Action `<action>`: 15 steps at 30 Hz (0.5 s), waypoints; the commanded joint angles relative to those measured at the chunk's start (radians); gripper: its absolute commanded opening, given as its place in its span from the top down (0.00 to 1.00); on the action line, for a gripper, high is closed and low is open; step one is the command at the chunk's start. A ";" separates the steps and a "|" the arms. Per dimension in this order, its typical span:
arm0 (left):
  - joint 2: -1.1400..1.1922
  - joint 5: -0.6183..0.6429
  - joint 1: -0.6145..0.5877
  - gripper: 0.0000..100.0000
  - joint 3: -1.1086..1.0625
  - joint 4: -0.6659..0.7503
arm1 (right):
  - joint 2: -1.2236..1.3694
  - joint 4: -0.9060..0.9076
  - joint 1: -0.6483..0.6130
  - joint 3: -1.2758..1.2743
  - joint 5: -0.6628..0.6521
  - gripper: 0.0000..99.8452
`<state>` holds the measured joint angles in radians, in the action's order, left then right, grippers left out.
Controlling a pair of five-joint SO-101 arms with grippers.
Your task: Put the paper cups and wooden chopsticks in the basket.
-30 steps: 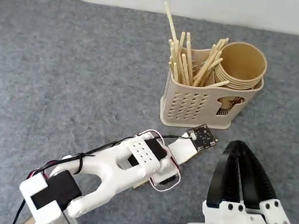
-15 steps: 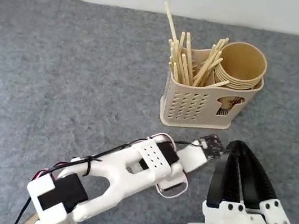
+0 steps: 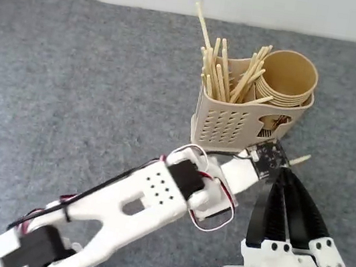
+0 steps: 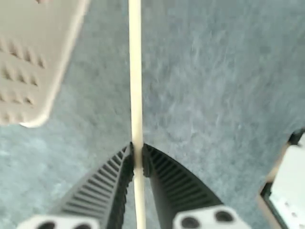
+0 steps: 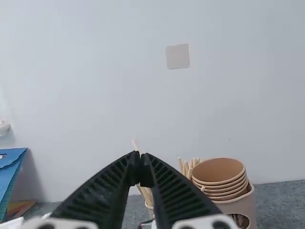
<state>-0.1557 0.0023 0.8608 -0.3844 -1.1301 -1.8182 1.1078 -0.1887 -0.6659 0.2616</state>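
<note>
- Beige perforated plastic basket (image 3: 230, 125) stands on the grey felt-like table cover (image 3: 70, 89), right of centre and towards the far side.
- Bundle of pale wooden chopsticks (image 3: 225, 70) stands in the basket's left compartment, most leaning. One long stick slants out to the far left.
- Stack of tan paper cups (image 3: 289, 73) sits nested, mouths up, in the right compartment.
- Left gripper (image 4: 137, 161): black ribbed jaws pinched tight on one loose chopstick (image 4: 135, 71). The stick runs straight out past the jaw tips over the grey cover, just beside the basket's near corner and apart from it.
- High view: white left arm (image 3: 154, 197) stretches from near left to just in front of the basket. The held stick's pale tip pokes out to the right of the wrist.
- Right gripper (image 3: 282, 177), black, sits at near right pointing towards the basket. Jaws closed together, nothing between them. Tips lie right beside the left wrist; contact cannot be told.
- White wall (image 5: 71, 71) behind carries a pale square patch (image 5: 177, 56).
</note>
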 commanded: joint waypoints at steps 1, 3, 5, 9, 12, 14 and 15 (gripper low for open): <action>-0.118 0.012 0.008 0.99 0.056 0.041 | 0.002 0.016 0.004 0.037 -0.003 0.99; -0.150 0.046 0.005 0.99 0.056 0.069 | 0.002 0.035 0.004 0.057 -0.003 0.99; -0.172 0.081 0.005 0.99 0.054 0.104 | 0.002 0.045 0.004 0.069 -0.003 0.99; -0.190 0.100 0.005 0.99 0.054 0.181 | 0.002 0.045 0.004 0.071 -0.003 0.99; -0.190 0.100 -0.032 0.99 0.056 0.241 | 0.002 0.045 0.004 0.069 -0.003 0.99; -0.190 0.100 -0.066 0.99 0.056 0.288 | 0.002 0.045 0.004 0.066 -0.003 0.99; -0.190 0.100 -0.089 0.99 0.056 0.313 | 0.002 0.047 0.004 0.066 -0.003 0.99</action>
<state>-0.2954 0.0944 0.8178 -0.3844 -0.8907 -1.8182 1.1492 -0.1887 -0.6276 0.2616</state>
